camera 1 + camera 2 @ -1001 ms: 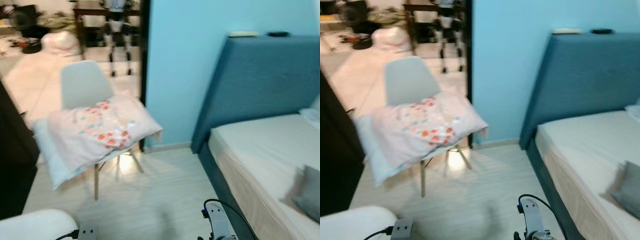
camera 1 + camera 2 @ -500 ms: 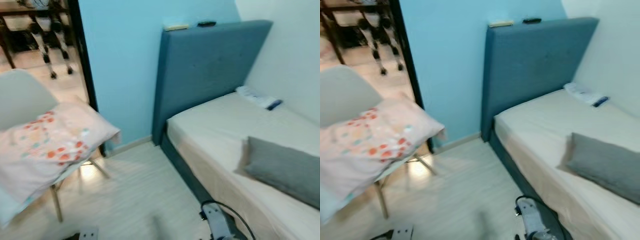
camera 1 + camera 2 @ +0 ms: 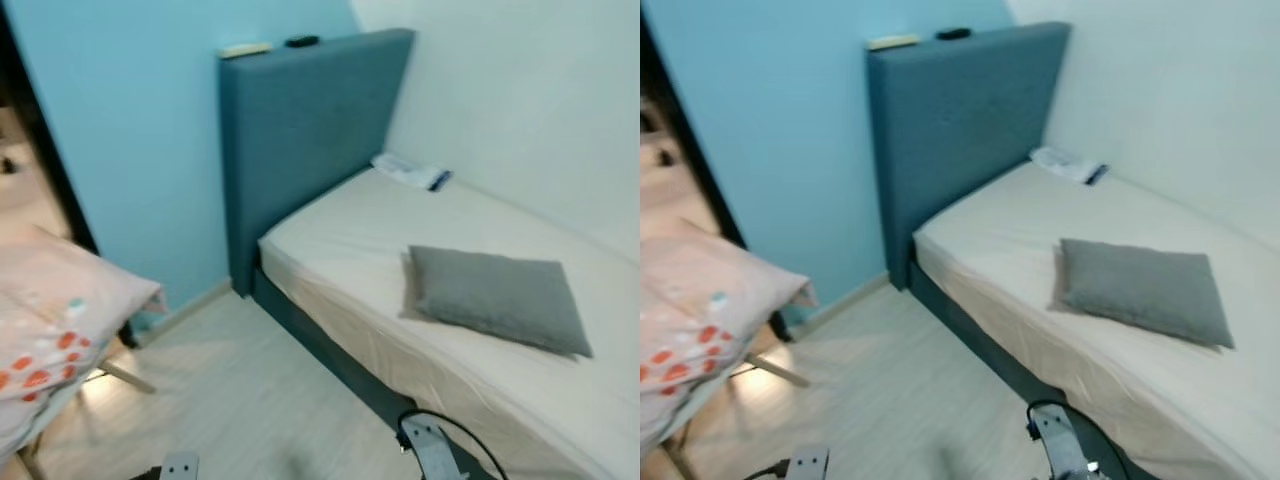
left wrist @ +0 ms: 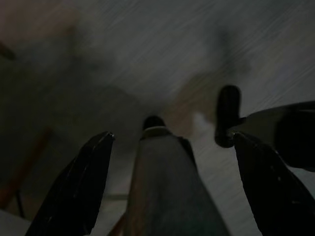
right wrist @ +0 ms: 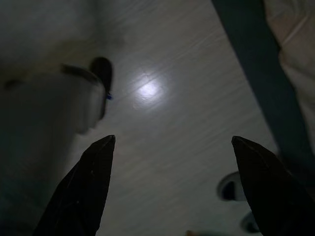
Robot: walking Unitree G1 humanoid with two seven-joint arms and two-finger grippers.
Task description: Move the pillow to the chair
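Grey fabric marks the likely target: a grey pillow [image 3: 495, 297] lies flat on the bare mattress [image 3: 350, 225] of the bed, well forward and to the robot's right, its long axis running roughly along the length of the bed and away from the blue padded headboard [image 3: 300, 140]. The chair [image 3: 115, 372] stands at the far left edge of the head views, already carrying a pink floral pillow [image 3: 55, 335]; only two legs and part of its seat are visible.

Both arms hang low. The right gripper [image 5: 172, 182] points down at the pale plank floor [image 5: 162, 123] just beside the dark bed base, its two black fingers spread wide with nothing between them. The left gripper [image 4: 172, 187] is likewise spread and empty, over dim floor.

The right arm is the nearer one to the grey pillow, which sits above and ahead of its jaws, so the coming move probably calls for stepping closer to the bed and raising that arm across the mattress edge.
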